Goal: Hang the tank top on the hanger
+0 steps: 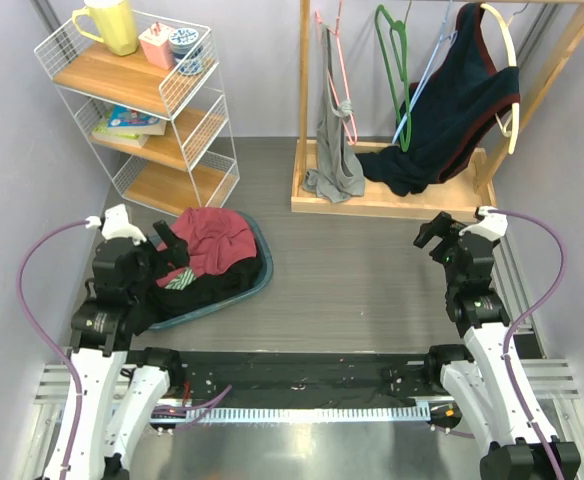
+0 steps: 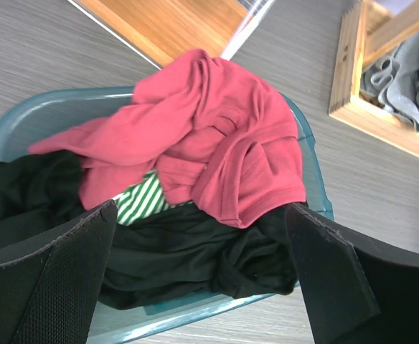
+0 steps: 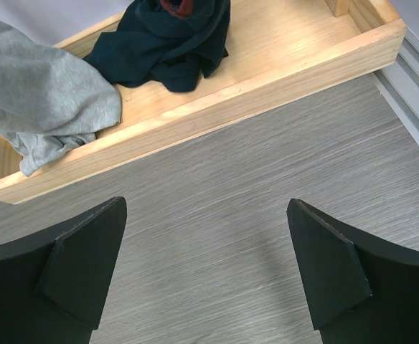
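tank top (image 1: 212, 238): crumpled on top of the pile in the teal tub (image 1: 264, 262), near left of the table. Not lifted, nothing gripping it.
left gripper (image 2: 202, 236): jaws spread wide, empty. Hangs just above the tub, with the top in line between the fingers.
tub contents: black garment (image 2: 188, 258) and a green-striped piece (image 2: 141, 201) sit under the top, so there is a risk of grabbing extra fabric.
hanger (image 1: 419, 95): light-blue wire, hung on the wooden rack (image 1: 392, 205) at the far right, between the green hanger (image 1: 397, 60) and the navy garment (image 1: 452, 110). Looks bare.
right gripper (image 3: 206, 236): jaws wide open, holding nothing, over bare table just near of the rack base.
done: nothing yet, by my read.
left: pick the top out of the pile, take the hanger off the rack, work both hanger ends through the neck and into the straps.
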### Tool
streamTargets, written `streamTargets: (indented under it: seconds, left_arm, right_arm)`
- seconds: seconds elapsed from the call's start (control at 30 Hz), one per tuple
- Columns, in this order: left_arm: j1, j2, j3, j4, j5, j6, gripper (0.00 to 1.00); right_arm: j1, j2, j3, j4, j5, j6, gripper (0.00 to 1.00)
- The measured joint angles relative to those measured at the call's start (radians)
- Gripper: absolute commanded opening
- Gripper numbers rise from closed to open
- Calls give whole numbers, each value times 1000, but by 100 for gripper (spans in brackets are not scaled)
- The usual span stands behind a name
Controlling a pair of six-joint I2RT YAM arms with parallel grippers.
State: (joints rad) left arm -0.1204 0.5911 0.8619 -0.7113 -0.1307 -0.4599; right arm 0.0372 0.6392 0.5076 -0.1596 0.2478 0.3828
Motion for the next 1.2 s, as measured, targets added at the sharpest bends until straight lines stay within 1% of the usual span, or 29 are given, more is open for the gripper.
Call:
streamTargets:
  seconds: [0.17, 0.3, 0.4, 0.5, 0.57, 0.7, 0.87, 0.9, 0.93, 1.0, 1.03, 1.1, 1.13, 1.2]
  left_arm:
    - [0, -43, 0, -5, -43, -11, 100]
    - [0, -72, -21, 23, -50, -37, 100]
    - [0, -65, -31, 50, -43, -64, 100]
    - [0, -26, -32, 77, -44, -87, 100]
    - [0, 27, -32, 89, -54, -103, 98]
    - [-18, 173, -32, 118, -84, -131, 98]
    - [-141, 397, -27, 150, -207, -139, 96]
    - [-158, 432, -25, 156, -222, -137, 93]
    - [-174, 481, -19, 168, -238, -134, 88]
    - [-184, 558, -13, 201, -257, -129, 86]
    - [-184, 587, -10, 216, -265, -127, 81]
    - [-184, 653, -6, 254, -281, -122, 79]
    - [-184, 679, -2, 266, -286, -117, 76]
    - [-178, 745, 9, 300, -292, -111, 75]
  right_arm:
    - [0, -7, -1, 0, -1, 0, 100]
    - [0, -33, -1, 0, -8, 1, 100]
    - [0, -58, -5, 2, -21, 3, 100]
    - [0, -72, -16, 1, -33, 6, 100]
    - [0, -72, -18, 1, -42, 8, 100]
    - [0, -72, -18, 1, -68, 9, 100]
    - [0, -72, -20, 1, -87, 9, 100]
    - [0, -72, -20, 1, -91, 9, 100]
    - [0, -72, -20, 2, -94, 9, 100]
    - [0, -72, -21, 2, -101, 9, 100]
    - [0, -72, -22, 2, -105, 8, 100]
    - [0, -69, -24, 2, -112, 8, 100]
    - [0, -69, -24, 2, -116, 8, 100]
    - [0, -63, -26, 3, -123, 8, 100]
